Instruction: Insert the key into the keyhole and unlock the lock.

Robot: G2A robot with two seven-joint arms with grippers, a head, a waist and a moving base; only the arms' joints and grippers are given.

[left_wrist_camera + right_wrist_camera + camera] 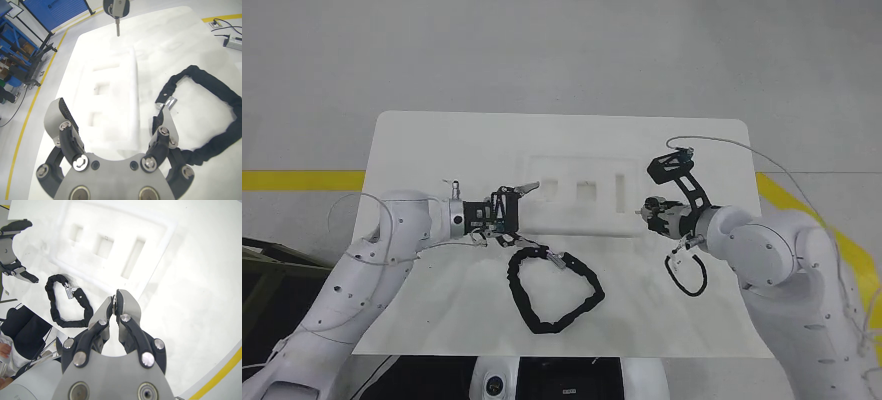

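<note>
The right gripper (114, 303) pinches the key (117, 28), right of centre in the top view. The left gripper (112, 106) is spread near the lock (560, 260), lower centre. Next, I think, it must steady the lock and aim the key into it.

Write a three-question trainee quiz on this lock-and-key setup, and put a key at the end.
1. True or false: the right claw is shut on the key.
2. Multiple choice: the chain lock lies (A) inside the foam tray; (B) on the table, on the robot's side of the tray; (C) hanging from the right claw.
3. Short answer: is the left claw open or shut?

Key: 1 true; 2 B; 3 open.
</note>
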